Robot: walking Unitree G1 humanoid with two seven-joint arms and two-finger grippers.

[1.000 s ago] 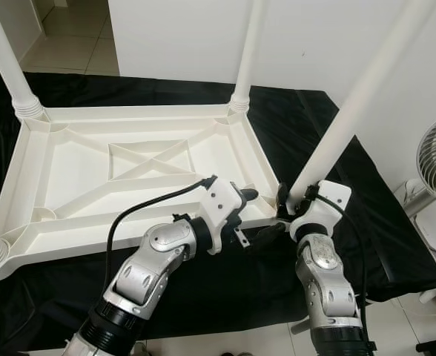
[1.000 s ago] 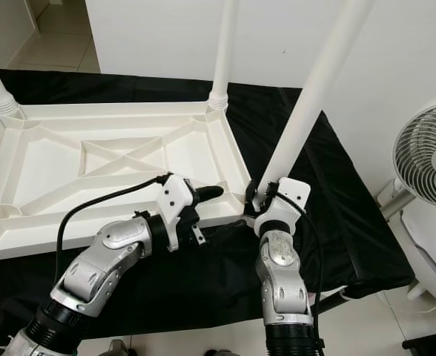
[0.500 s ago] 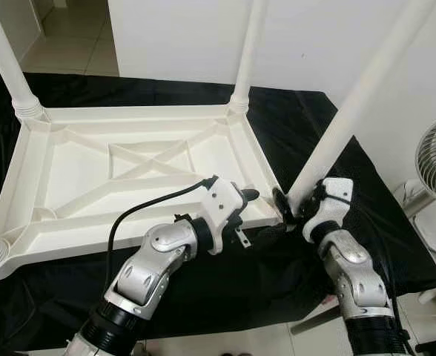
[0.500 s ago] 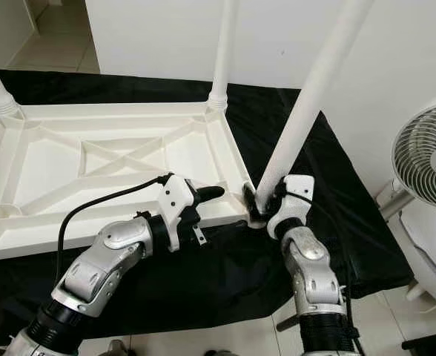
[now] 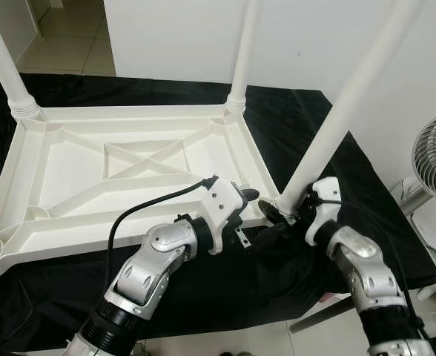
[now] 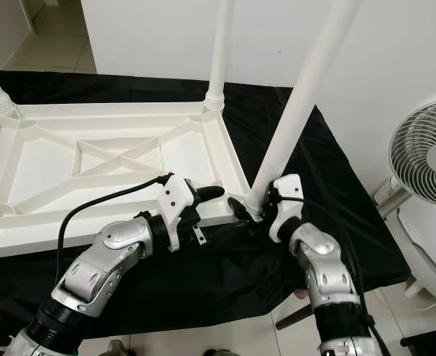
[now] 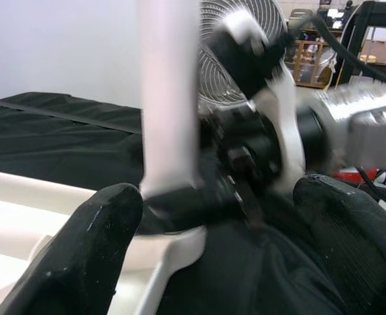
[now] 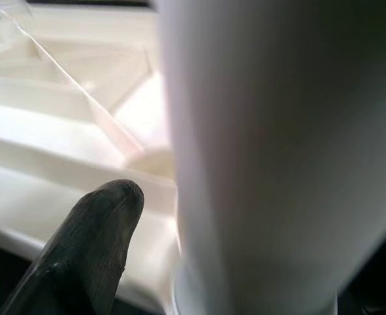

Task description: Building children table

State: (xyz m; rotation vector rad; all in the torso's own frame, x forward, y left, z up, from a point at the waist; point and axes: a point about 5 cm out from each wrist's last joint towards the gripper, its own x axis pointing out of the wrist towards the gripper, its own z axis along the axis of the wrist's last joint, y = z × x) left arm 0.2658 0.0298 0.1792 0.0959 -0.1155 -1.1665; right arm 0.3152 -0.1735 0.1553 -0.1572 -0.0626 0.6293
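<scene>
1. Where the upturned table top (image 5: 114,159) lies on a black-draped bench (image 5: 329,126), the last leg (image 5: 344,111) is at its near corner socket.
2. The right gripper (image 6: 256,211) is open about the leg's foot; the left gripper (image 5: 242,215) is spread beside the rim.
3. Should the leg tilt, jamming or toppling is judged likely.

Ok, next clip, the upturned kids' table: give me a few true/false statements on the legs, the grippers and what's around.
1. The white table top lies upside down on a black cloth. True.
2. The right gripper is at the base of the near right leg. True.
3. That leg stands straight upright. False: it leans to the right.
4. The left gripper grips a far leg. False: it is at the table's near edge.
5. A fan stands at the right. True.
</scene>
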